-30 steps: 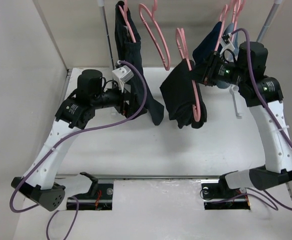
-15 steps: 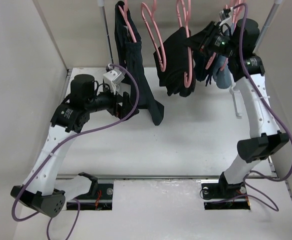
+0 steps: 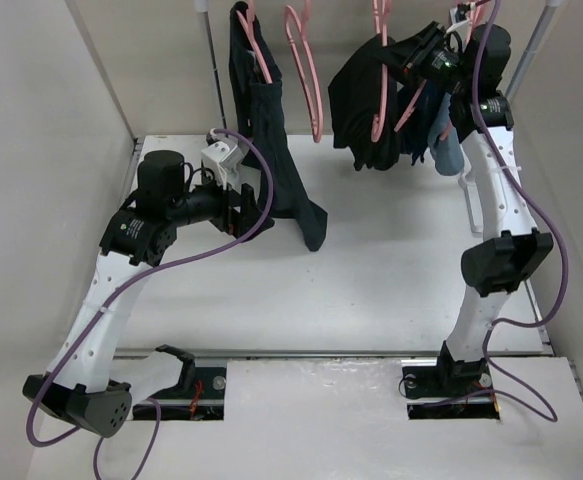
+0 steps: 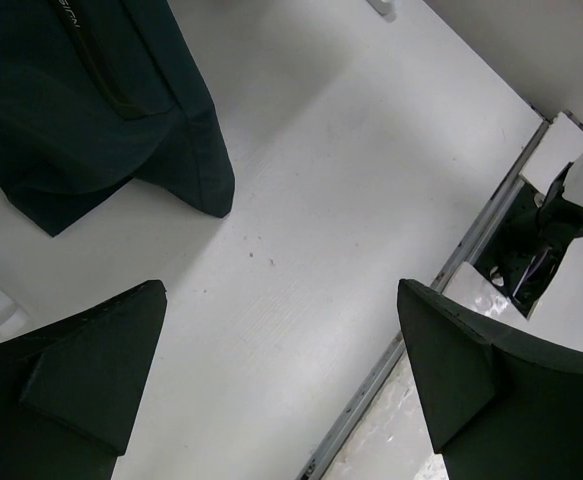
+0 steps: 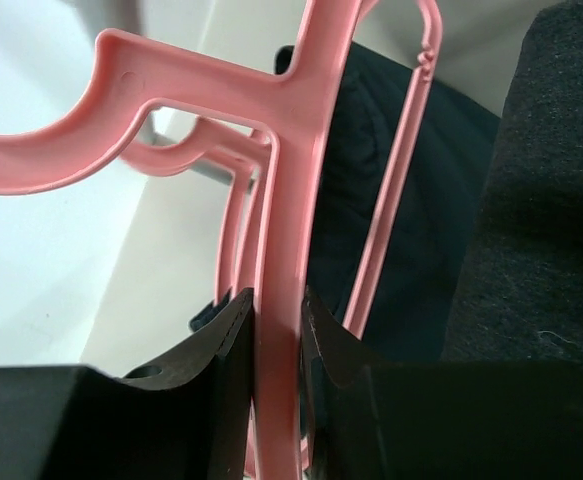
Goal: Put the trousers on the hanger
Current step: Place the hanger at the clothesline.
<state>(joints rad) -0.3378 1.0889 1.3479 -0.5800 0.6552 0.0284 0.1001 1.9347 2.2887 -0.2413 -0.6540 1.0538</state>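
Observation:
The black trousers (image 3: 354, 100) hang folded over a pink hanger (image 3: 381, 95), held high at the back beside the rail. My right gripper (image 3: 399, 60) is shut on that hanger's stem (image 5: 301, 150), and both pads (image 5: 229, 340) press the pink plastic; dark fabric hangs just behind it. My left gripper (image 3: 243, 207) stands open over the left of the table, close to another hanging dark pair. In the left wrist view my left gripper (image 4: 281, 290) has wide-apart fingers with only the white table between them.
A second dark, teal-black pair (image 3: 271, 130) hangs from a pink hanger at the back left, and its hem (image 4: 101, 110) reaches down near the table. An empty pink hanger (image 3: 306, 75) hangs between the two pairs. A blue garment (image 3: 441, 135) hangs behind the right wrist. Rack poles (image 3: 214, 80) stand at the back.
My right arm has moved the hanger with the trousers further back towards the rail. The left arm drew back slightly to the left, jaws still open.

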